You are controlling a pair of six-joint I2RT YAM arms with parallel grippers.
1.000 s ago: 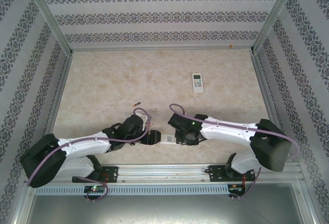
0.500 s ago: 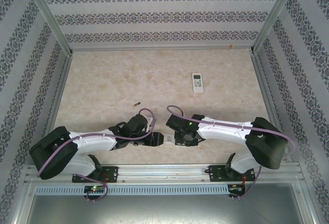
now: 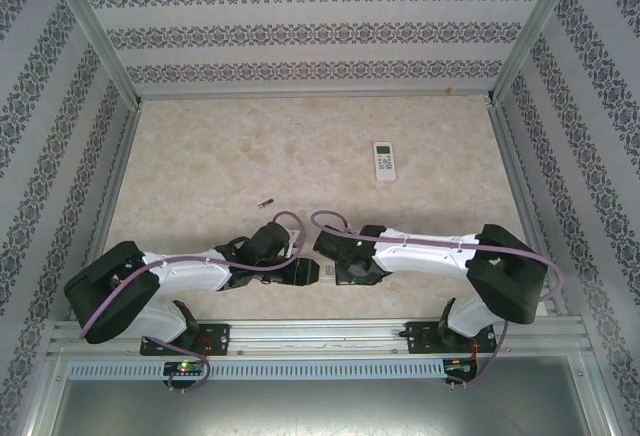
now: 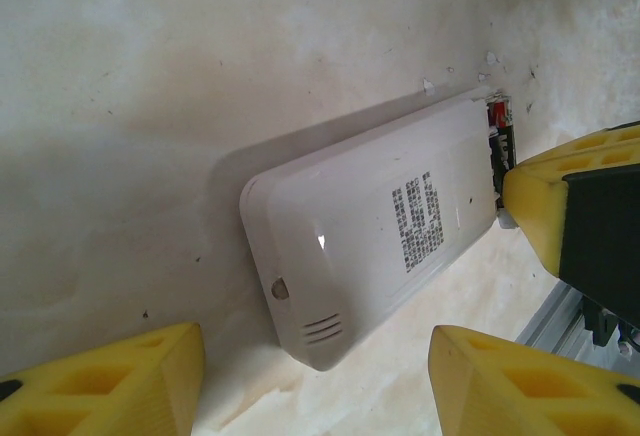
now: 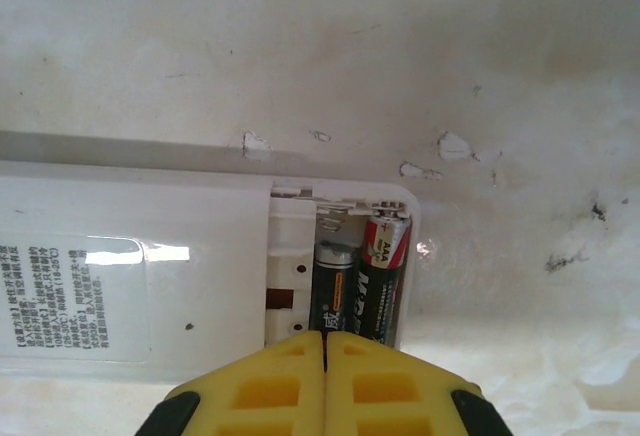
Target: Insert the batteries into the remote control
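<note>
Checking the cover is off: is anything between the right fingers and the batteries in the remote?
Nothing visible. The compartment of the remote lies open with two batteries exposed, and the right gripper has its shut fingers right at their near ends; contact cannot be told.

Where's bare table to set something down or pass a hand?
Free: the far-left table, bounded by the left wall, back wall and the loose battery; the middle, between that battery and the far remote; the strip right of that remote. Crowded: near edge centre, where the left tool and right tool flank the open remote.
</note>
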